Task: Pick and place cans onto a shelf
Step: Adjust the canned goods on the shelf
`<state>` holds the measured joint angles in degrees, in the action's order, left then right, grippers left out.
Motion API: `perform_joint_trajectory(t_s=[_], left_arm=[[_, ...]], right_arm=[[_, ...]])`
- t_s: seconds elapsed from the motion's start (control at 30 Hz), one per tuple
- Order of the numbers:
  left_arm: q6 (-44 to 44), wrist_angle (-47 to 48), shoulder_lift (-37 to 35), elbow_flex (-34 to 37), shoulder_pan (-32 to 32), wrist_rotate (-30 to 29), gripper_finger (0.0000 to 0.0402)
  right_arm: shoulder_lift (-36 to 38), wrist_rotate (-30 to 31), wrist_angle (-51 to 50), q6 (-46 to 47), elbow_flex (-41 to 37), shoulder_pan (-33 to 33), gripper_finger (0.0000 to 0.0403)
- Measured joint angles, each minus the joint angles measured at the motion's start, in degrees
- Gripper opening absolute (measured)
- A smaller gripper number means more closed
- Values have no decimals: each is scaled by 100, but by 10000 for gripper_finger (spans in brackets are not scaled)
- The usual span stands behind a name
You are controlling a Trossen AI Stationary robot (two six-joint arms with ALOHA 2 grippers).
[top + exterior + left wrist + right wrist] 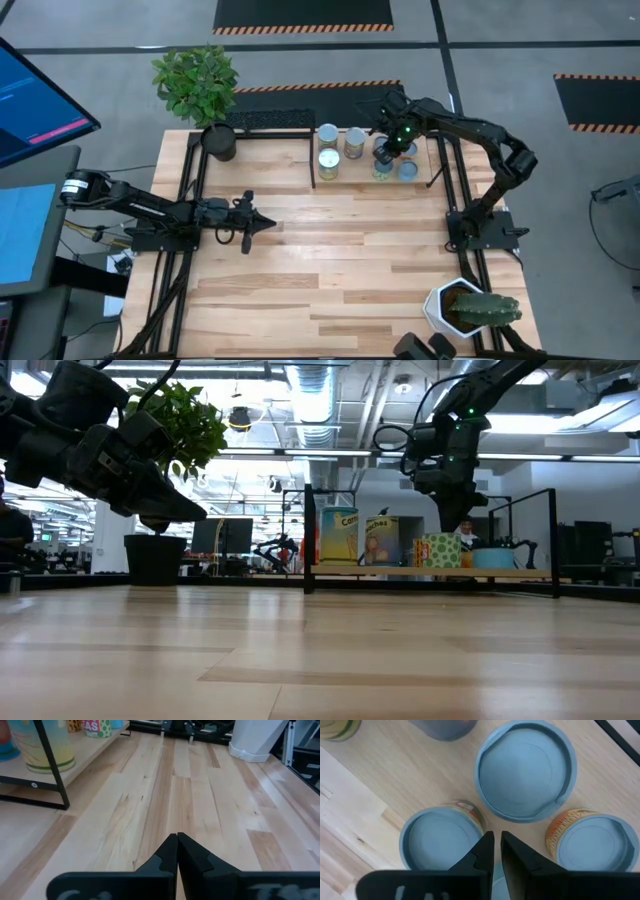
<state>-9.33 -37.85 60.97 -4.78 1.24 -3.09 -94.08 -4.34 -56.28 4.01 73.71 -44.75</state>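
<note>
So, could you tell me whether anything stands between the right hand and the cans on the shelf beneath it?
Nothing visible does. The right hand hangs directly over the cluster of blue-topped cans on the shelf, its fingers nearly together, with only air between. The left hand waits shut over the middle of the table, well away.

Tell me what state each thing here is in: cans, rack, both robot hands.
Small tin cans with pale-blue or silvery tops: upright, grouped on the shelf board.
Low black-rod shelf with light wooden board: standing, holding the cans.
Left gripper: jaws shut, empty, above the wooden table.
Right gripper: hanging just above the cans.
Black round plant pot: upright.
</note>
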Motion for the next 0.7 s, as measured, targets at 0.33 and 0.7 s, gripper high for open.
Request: perform_joint_trajectory(t_s=[0.33, 0.7], left_arm=[[5, 0, 0, 0, 1, -64, 0], [-7, -2, 0, 0, 0, -62, 0]], right_arm=[[0, 222, 121, 50, 0, -2, 58], [7, 0, 833, 523, 133, 0, 58]])
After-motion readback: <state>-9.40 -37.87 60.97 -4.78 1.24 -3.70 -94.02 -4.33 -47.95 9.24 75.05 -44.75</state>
